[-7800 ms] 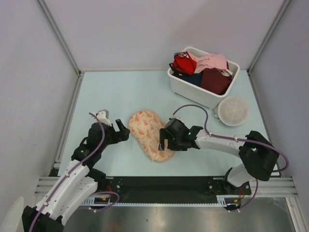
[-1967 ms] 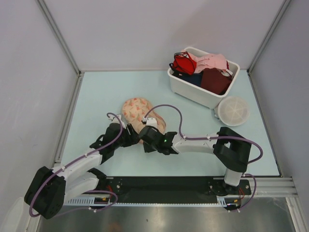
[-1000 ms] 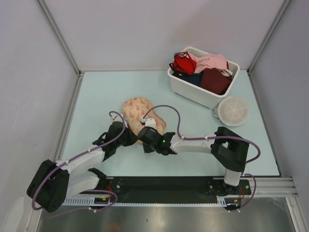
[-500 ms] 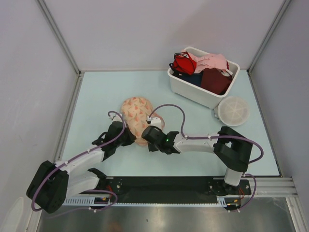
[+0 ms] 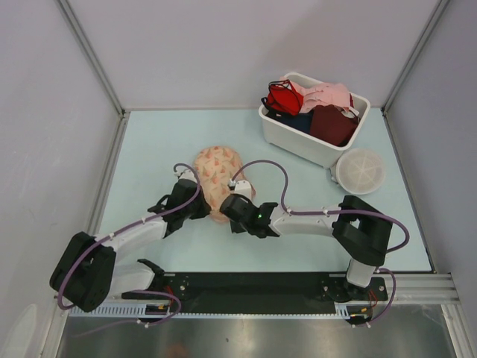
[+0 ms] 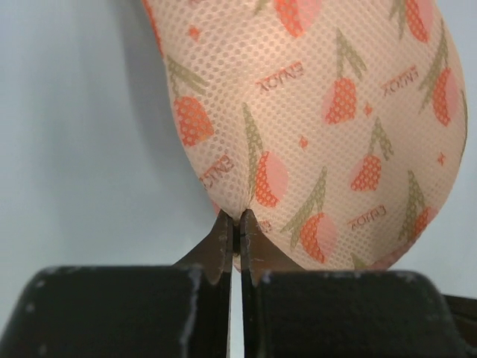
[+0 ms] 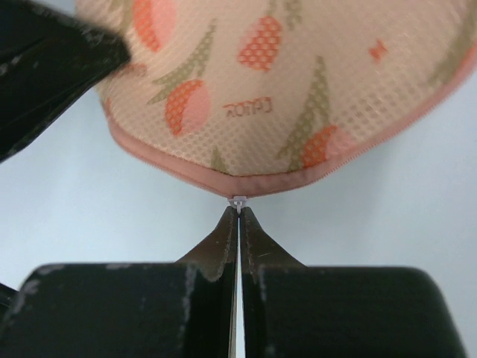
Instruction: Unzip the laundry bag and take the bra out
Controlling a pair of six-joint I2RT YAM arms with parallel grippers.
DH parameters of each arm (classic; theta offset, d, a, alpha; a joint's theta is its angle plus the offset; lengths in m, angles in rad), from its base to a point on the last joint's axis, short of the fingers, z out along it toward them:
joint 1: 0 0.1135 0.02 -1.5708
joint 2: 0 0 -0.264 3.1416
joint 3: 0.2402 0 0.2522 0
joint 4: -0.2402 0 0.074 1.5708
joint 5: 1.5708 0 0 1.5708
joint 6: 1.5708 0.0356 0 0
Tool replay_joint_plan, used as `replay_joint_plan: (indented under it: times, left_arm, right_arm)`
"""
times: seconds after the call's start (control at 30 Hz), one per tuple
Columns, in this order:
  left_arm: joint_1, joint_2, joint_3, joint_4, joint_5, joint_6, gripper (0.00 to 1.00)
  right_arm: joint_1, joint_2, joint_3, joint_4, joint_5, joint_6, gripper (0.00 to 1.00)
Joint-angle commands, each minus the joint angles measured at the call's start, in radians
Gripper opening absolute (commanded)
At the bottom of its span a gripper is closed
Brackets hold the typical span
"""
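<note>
Peach laundry bag (image 6: 320, 112) in left hand (image 6: 235, 222)

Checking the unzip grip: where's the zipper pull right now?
In the right wrist view, the small white zipper pull sits at the middle of the laundry bag's near pink seam, pinched by the right gripper.
</note>
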Motion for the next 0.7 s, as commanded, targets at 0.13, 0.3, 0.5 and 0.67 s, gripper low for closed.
replay_joint_plan:
  times: [0.13, 0.3, 0.5, 0.67]
  left_arm:
    - [0.013, 0.118, 0.148, 0.072, 0.024, 0.107, 0.00]
    - [0.015, 0.101, 0.145, 0.048, 0.017, 0.096, 0.04]
    - [0.013, -0.032, 0.105, -0.057, 0.040, 0.065, 0.77]
    - [0.013, -0.144, 0.088, -0.103, 0.049, 0.036, 0.86]
  right_arm:
    - [0.044, -0.041, 0.003, 0.020, -0.048, 0.001, 0.00]
    - [0.044, 0.007, 0.038, 0.025, -0.083, 0.010, 0.00]
    - [0.041, 0.010, 0.086, 0.042, -0.091, 0.030, 0.00]
    - [0.041, 0.013, 0.095, 0.063, -0.091, 0.014, 0.00]
